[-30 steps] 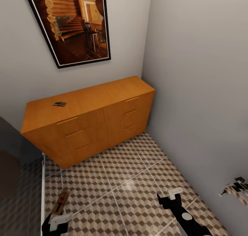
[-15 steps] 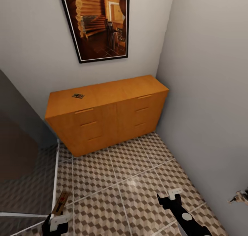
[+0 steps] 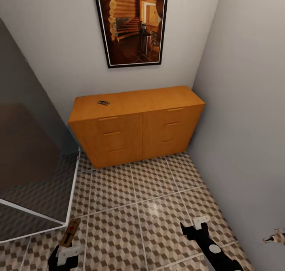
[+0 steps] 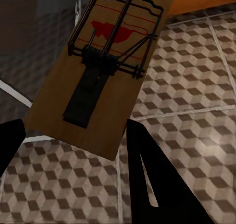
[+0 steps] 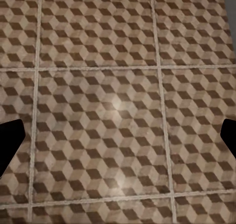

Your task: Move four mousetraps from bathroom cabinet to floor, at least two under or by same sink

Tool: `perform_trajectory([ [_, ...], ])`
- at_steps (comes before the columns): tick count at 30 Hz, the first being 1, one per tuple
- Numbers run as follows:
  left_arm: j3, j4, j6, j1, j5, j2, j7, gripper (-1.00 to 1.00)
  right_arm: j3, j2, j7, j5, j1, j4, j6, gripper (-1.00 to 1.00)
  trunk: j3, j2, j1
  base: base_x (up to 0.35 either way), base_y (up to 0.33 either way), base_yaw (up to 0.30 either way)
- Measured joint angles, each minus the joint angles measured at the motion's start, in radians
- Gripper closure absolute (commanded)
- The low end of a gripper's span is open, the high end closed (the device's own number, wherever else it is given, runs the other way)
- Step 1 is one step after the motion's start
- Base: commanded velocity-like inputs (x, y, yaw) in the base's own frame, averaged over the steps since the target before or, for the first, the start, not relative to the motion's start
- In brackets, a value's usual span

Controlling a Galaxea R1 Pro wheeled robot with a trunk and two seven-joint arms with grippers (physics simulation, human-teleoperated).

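The orange-wood cabinet (image 3: 138,128) stands against the far wall with all drawers closed. One mousetrap (image 3: 103,102) lies on its top near the left end. My left gripper (image 3: 67,247) sits low at the left of the head view, shut on a second mousetrap (image 3: 71,231). In the left wrist view this brown board with dark wire (image 4: 103,71) juts out from between the dark fingers (image 4: 147,180), above the bathroom floor (image 3: 150,199). My right gripper (image 3: 196,226) hovers open over the cube-patterned tiles (image 5: 118,111). The sink is out of view.
A glass shower screen (image 3: 31,164) with a white bottom rail borders the floor on the left. A grey wall (image 3: 245,124) closes the right side, with a small brown-and-white object (image 3: 275,236) on it. A framed picture (image 3: 132,25) hangs above the cabinet.
The whole view has swung, so the cabinet now sits further right and further off, and more of the glass screen shows. Both arms hold their pose; the left still grips the mousetrap.
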Motion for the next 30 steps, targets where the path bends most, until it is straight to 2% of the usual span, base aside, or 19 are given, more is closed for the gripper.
perform_trajectory([
  [15, 0.000, 0.000, 0.000, 0.000, 0.000, 0.000, 0.000, 1.00, 0.001, 0.000, 0.000, 0.001, 0.000, 0.000, -0.001, -1.00, 0.000, 0.000, 0.000, -0.137, -0.239, 0.277],
  [30, 0.000, 0.000, 0.001, 0.000, 0.000, 0.000, 0.000, 1.00, 0.002, 0.000, 0.000, 0.001, 0.003, 0.000, -0.001, -1.00, 0.000, 0.000, 0.000, -0.013, -0.171, 0.277],
])
